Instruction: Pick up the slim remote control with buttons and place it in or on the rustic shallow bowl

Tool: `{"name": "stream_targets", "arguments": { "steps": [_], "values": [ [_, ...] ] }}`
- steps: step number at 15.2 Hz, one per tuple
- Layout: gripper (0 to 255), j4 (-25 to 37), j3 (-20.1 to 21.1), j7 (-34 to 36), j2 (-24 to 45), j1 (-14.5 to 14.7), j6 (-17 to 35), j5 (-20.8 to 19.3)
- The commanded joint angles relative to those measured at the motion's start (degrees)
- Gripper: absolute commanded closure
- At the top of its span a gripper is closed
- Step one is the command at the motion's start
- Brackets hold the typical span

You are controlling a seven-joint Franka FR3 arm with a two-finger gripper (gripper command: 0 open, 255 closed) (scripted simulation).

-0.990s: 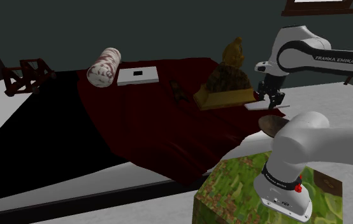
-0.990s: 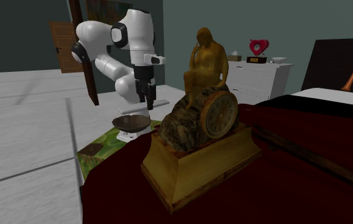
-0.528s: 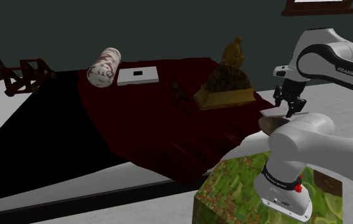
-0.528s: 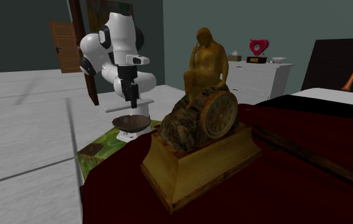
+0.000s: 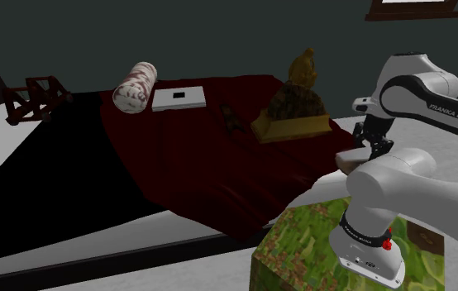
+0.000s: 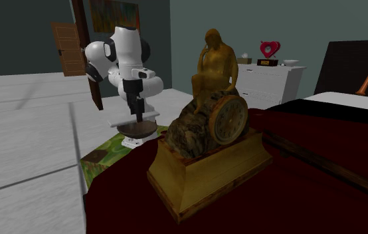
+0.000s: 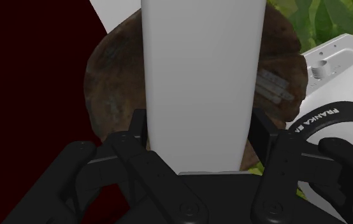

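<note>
Remote (image 7: 201,70) over the bowl (image 7: 115,83), not yet let go.
I've got the pincer (image 7: 197,130) clenched on the remote, a plain white slab here, one finger pressed on each long side. It hangs flat just above the brown, rough-looking shallow bowl; whether it touches the rim I cannot tell. In the second exterior view the remote (image 6: 117,123) sticks out past the bowl (image 6: 141,127) on one side, and that's my worry. The slab is longer than the bowl is wide, so if I release it off-centre it could seesaw on the rim and slide off. In the bowl I can see a small pale grey, ridged thing to the right of the remote, but the remote hides the middle.
</note>
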Motion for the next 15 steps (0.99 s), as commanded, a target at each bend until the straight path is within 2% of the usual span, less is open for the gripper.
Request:
{"name": "stream_targets", "arguments": {
  "steps": [1, 4, 12, 13, 15],
  "values": [
    [255, -1.6, -1.2, -0.1, -0.5, -0.9, 0.9, -1.2],
    [255, -4.2, -3.9, -0.4, -0.7, -2.6, 3.0, -3.9],
    [255, -4.2, -3.9, -0.4, -0.7, -2.6, 3.0, -3.9],
    [0, -4.2, -3.9, -0.4, -0.7, -2.6, 3.0, -3.9],
    [0, -4.2, -3.9, -0.4, -0.7, -2.6, 3.0, -3.9]
  ]
}}
